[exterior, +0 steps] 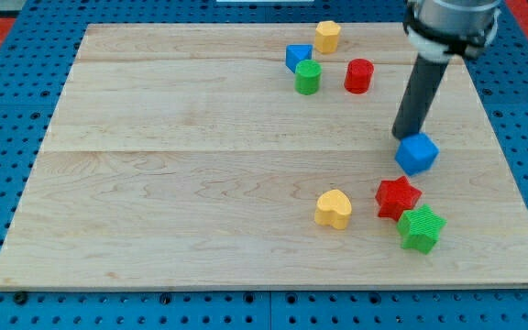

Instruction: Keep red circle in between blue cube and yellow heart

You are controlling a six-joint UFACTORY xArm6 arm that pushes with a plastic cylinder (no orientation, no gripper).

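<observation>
Red circle [358,75]: short upright red cylinder, round top face, ribbed side, standing in the upper right part of the tabletop [154,183]. Not between its two partners at present; well above both in the view.

Blue cube [417,153]: bright blue, turned with one corner toward the view's bottom, below and to the right of the red circle. Yellow heart [334,209]: lobes toward the view's top, lying lower still and a little left of the red circle's column, well apart from the cube.

End effector: plain dark rod [420,92] slanting down from the view's top right, grasping nothing, with no clasping parts to tell released from clenched. My tip [403,137] at the blue cube's upper left edge, touching or just short of it; cannot tell which.

Near the red circle: green cylinder [307,78] to its left, touching a blue block [298,57] of unclear shape; above them a yellow block [327,36], shape also unclear.

Close to the gap between cube and heart: red star [398,197], just right of the yellow heart and below the cube. Green star [422,228] touching the red star's lower right.
</observation>
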